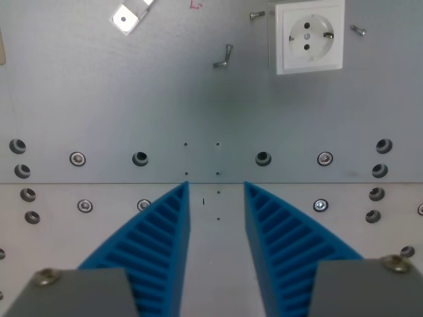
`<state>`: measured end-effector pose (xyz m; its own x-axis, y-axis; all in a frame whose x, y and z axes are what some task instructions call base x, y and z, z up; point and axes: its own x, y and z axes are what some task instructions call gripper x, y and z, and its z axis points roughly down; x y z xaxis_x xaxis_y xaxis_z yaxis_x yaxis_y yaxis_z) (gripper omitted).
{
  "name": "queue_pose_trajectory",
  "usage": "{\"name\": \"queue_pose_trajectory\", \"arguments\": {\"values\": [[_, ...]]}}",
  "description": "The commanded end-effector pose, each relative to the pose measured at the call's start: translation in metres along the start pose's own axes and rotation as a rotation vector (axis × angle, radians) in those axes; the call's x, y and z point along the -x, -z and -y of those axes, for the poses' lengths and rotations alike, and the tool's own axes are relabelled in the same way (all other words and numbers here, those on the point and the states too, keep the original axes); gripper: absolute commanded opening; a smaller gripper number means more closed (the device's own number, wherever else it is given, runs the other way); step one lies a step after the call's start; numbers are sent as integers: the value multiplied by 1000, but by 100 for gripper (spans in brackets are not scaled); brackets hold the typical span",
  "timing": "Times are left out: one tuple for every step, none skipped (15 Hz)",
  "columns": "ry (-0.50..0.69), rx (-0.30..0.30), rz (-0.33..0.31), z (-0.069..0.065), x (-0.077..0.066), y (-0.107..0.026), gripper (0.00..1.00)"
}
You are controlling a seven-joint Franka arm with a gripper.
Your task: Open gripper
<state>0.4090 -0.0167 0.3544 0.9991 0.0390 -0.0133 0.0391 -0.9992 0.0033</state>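
Observation:
My gripper (216,188) fills the bottom of the wrist view, with two blue ribbed fingers (158,231) rising from grey mounts. The fingertips stand apart, with a clear gap of bare metal plate between them. Nothing is held between the fingers. The gripper is open and hovers over a grey metal plate (198,99).
A white wall socket (309,36) sits on the plate at the upper right. Loose screws lie near it: some (223,58) to its left, one (258,14) to its right. A small metal bracket (125,18) lies upper left. Rows of holes and bolts cross the plate seam (99,183).

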Motion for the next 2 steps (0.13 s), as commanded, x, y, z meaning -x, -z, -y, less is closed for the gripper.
{"name": "queue_pose_trajectory", "arguments": {"values": [[0, 1, -7, 0, 0, 3, 100], [0, 1, -7, 0, 0, 3, 100]]}}
